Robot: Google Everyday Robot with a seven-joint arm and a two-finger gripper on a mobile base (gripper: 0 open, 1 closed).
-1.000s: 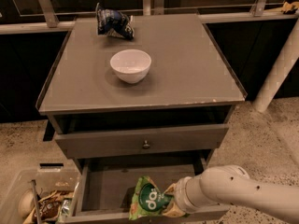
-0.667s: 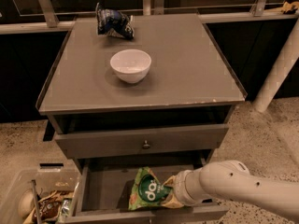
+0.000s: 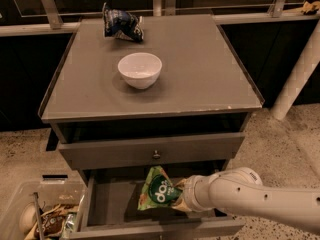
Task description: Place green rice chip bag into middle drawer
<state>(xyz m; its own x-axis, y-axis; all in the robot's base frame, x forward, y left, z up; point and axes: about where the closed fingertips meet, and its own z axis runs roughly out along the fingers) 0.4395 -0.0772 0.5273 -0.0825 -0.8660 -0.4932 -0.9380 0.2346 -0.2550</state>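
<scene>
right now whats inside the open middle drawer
The green rice chip bag, tilted, with the gripper at its right edge. The middle drawer shows grey floor at left; under the bag and arm it is covered.

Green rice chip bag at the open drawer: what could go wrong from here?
1. The tool holds the green rice chip bag upright by its right edge over the middle drawer; released so, it might tip over the front wall.
2. The bag's top appears close under the knobbed drawer front, so raising the arm could snag it.
</scene>
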